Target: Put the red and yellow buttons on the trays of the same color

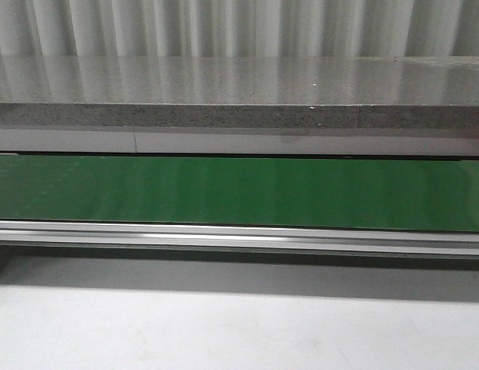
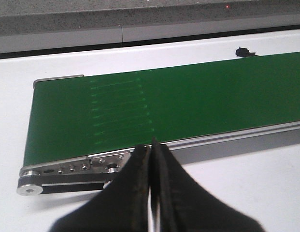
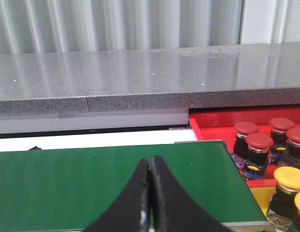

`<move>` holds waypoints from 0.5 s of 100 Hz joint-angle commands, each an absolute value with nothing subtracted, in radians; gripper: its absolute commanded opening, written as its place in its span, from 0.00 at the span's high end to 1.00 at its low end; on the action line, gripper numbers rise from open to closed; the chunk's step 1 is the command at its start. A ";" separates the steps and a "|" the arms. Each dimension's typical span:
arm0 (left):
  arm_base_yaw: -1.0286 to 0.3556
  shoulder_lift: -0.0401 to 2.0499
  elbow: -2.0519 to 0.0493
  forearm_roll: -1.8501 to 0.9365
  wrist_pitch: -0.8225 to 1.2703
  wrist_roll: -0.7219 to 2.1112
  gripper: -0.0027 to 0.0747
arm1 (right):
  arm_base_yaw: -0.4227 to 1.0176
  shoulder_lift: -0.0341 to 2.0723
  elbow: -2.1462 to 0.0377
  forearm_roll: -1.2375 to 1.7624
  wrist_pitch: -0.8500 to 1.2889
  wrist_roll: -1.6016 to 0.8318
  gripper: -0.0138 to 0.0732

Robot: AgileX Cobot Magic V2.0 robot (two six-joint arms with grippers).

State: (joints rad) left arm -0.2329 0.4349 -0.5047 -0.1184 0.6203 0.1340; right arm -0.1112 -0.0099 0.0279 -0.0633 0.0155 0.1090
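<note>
Left gripper point(image 2: 150, 145) is pinched fully closed on nothing, hanging over the near end of the bare green belt point(image 2: 178, 101). Right gripper point(image 3: 150, 162) is same deal, closed and empty. Past the belt's far end, red buttons point(image 3: 259, 142) sit in the red tray point(image 3: 212, 123), yellow buttons point(image 3: 290, 178) just beside. They look rigid, light, slick-capped; I'd grab the body under the cap.

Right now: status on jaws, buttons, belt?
Left gripper and right gripper: jaws shut, empty. Red buttons in red tray, yellow buttons beside them. Belt bare.
</note>
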 commanded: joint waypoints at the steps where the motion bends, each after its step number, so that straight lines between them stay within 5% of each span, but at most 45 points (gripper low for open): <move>1: -0.240 0.438 -0.530 -0.135 0.547 0.132 0.99 | -0.118 -0.027 0.008 -0.062 -0.063 0.109 0.91; 50: -0.210 0.379 -0.474 -0.043 0.409 0.094 0.99 | -0.118 -0.027 0.008 -0.062 -0.063 0.109 0.91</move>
